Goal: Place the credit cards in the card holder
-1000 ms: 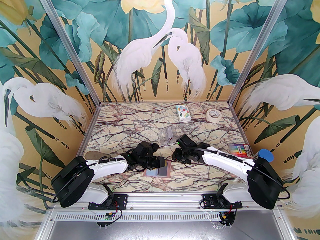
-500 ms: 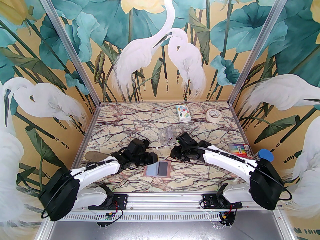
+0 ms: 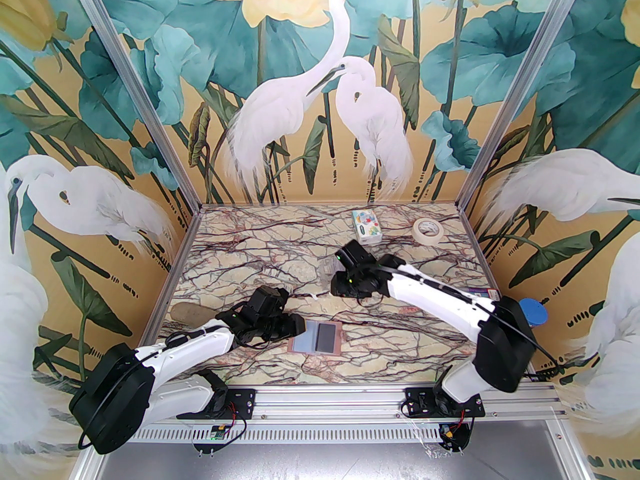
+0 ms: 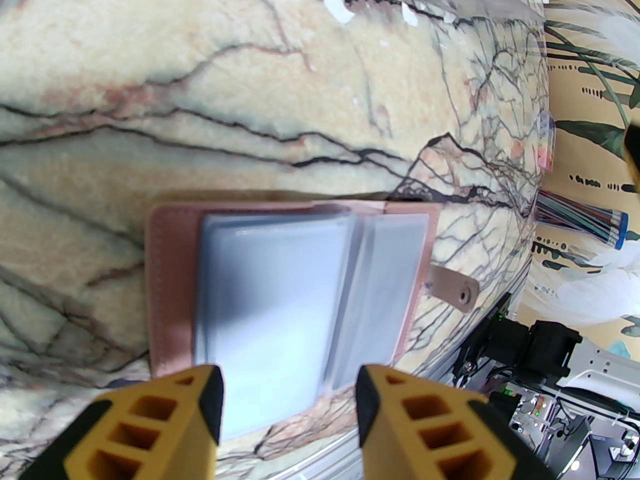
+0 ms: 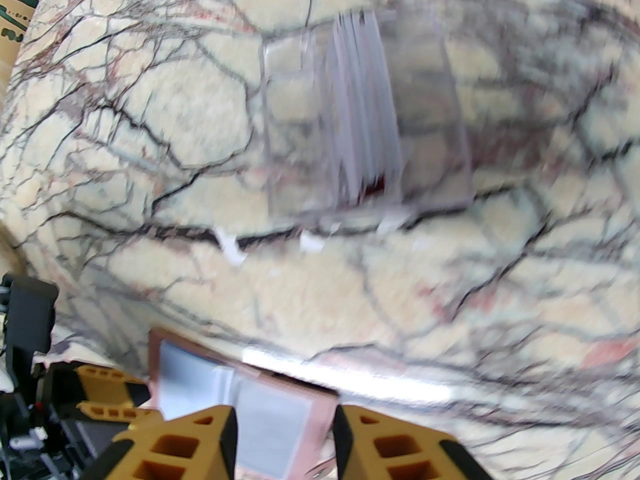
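Lying open and flat on the desk [image 3: 240, 268], near its front edge, the card holder [image 3: 316, 338] has not shifted, but both arms have just left it. A second ago they were crowded over it. Now the left arm has drawn back to its own side and the right arm has swung away up the desk. Read: holder opened and parked, right arm off to fetch a card, so the insert step has not started for this one. Sleeves face up, pink cover showing round them, snap tab [image 4: 452, 293] sticking out on the far side from the left arm. Can't tell whether any sleeve already has a card in it: they look pale and cloudy close up, while one half looks dark from above. Left fingers [image 4: 200, 398] are parted with nothing between them, low over the desk. The holder sits just ahead of their tips, not touched as far as I can see, with its near edge running across the gap. Right fingers [image 5: 215, 433] are also spread and empty. The remaining credit cards [image 5: 365, 118] stand on edge in the clear stand [image 5: 430, 133], well ahead of those tips and blurred, pale ones with a bit of red low down. From that wrist the holder shows low, by the fingertips.
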Controlling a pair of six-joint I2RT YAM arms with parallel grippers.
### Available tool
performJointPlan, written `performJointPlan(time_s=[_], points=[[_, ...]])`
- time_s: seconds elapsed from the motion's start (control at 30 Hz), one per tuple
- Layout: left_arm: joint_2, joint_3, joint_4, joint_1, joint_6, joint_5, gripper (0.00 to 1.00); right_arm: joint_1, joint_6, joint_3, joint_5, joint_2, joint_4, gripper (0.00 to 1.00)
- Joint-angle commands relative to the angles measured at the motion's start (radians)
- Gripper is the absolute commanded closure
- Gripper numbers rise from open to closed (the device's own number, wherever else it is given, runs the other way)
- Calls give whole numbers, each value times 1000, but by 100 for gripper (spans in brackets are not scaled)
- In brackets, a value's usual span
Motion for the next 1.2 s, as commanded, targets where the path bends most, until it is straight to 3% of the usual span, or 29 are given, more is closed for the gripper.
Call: performJointPlan(time_s=[0.0,0.4,1.17], points=[[-11,-29,-3,5,9,-20,51,-14,-90,83,93,66,-107,57],[18,-31,21,6,11,-13,51,-67,-177,329,146,292,-182,54],[51,-11,22,5,21,-8,50,-106,-261,491,178,448,-227,54]])
